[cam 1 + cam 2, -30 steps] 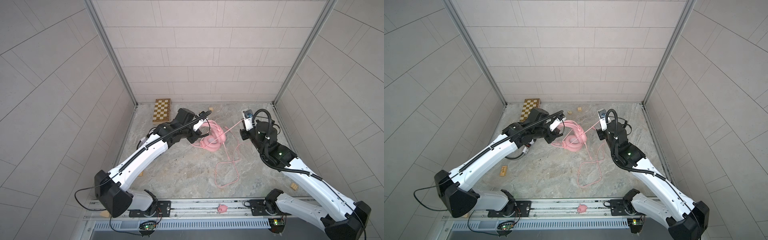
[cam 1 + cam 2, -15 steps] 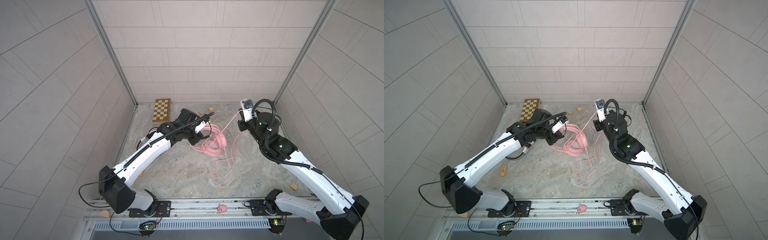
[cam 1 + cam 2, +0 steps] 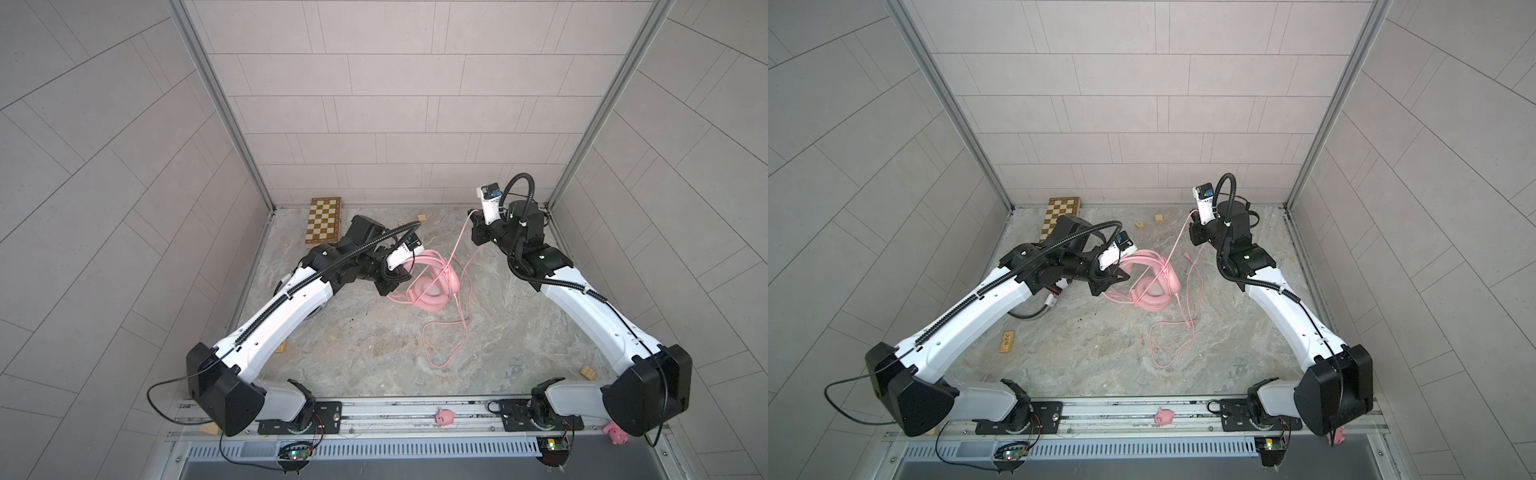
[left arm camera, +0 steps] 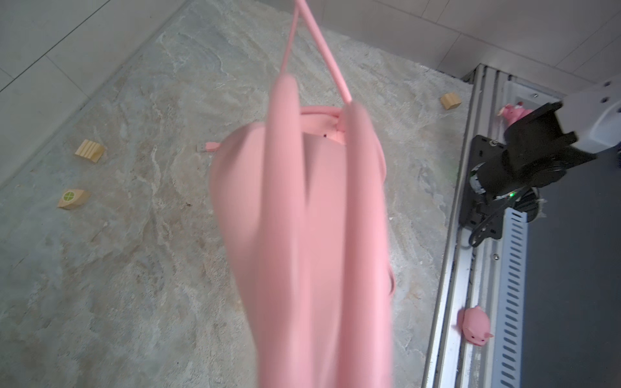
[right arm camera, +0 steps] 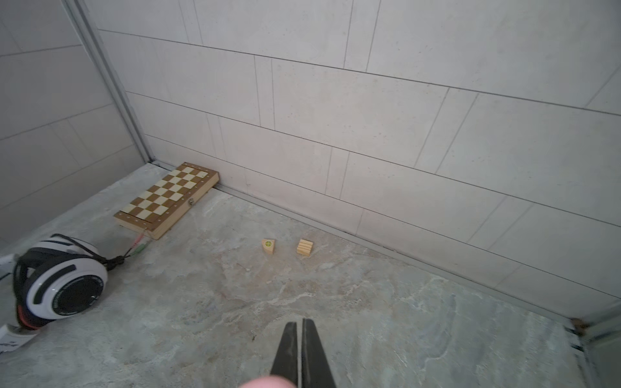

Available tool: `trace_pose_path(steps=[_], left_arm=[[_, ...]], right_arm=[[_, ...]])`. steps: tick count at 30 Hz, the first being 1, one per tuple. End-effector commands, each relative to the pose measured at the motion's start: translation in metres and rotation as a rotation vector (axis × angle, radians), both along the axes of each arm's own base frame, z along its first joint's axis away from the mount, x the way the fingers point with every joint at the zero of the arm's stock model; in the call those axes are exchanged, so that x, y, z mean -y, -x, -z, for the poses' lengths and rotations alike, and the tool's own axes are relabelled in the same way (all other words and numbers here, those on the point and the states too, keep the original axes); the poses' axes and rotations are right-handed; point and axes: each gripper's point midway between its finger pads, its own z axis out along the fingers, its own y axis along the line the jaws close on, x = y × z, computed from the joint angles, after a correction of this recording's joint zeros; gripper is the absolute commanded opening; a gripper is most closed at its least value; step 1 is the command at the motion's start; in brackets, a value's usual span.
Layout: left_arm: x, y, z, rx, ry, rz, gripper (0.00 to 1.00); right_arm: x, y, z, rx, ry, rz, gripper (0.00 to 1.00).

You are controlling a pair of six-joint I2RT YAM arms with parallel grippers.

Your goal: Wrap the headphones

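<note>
Both top views: pink headphones (image 3: 432, 286) lie at centre frame on the bench (image 3: 353, 353), earcups together. The left pincer (image 3: 400, 277), fully closed, grips the headband at the headset's left edge. The right pincer (image 3: 474, 217), raised at upper right, is closed on the pink cord (image 3: 457, 243), which runs taut from the headset up to it. Some turns appear to cross the headband, but much slack trails in loops toward lower centre. Winding is judged begun and far from complete.

Left wrist view: the pink headphones (image 4: 302, 218) fill the middle of the frame, blurred. Two strands of pink cord (image 4: 316, 50) rise away from them, and the plug (image 4: 206, 146) lies free on the bench. The pincer's fingers are not visible here.

Right wrist view: the right pincer (image 5: 299, 349) shows its fingers pressed together, with a pink blur at their base. White headphones (image 5: 60, 285) rest near the chessboard (image 5: 168, 198). Their dark cord looks gathered round the band, so this set is judged finished.
</note>
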Motion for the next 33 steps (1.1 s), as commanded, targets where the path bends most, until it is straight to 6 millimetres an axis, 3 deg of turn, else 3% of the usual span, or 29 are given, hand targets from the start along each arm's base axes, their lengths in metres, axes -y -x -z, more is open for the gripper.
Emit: trace_pose_path(steps=[1, 5, 17, 25, 33], left_arm=[[0.013, 0.043, -0.045, -0.059, 0.174, 0.174, 0.00], [0.019, 0.055, -0.058, -0.118, 0.230, 0.226, 0.00], [0.034, 0.056, -0.115, -0.099, 0.423, 0.258, 0.00], [0.041, 0.056, -0.155, -0.095, 0.570, 0.284, 0.00], [0.045, 0.035, -0.174, -0.009, 0.704, 0.207, 0.00]], right_arm=[[-0.022, -0.006, -0.030, 0.050, -0.155, -0.139, 0.05], [-0.046, -0.015, -0.011, -0.022, -0.217, -0.252, 0.05], [-0.097, -0.036, 0.037, -0.155, -0.519, -0.513, 0.08], [-0.103, -0.038, 0.050, -0.157, -0.661, -0.573, 0.16], [-0.100, -0.033, 0.049, -0.134, -0.824, -0.596, 0.20]])
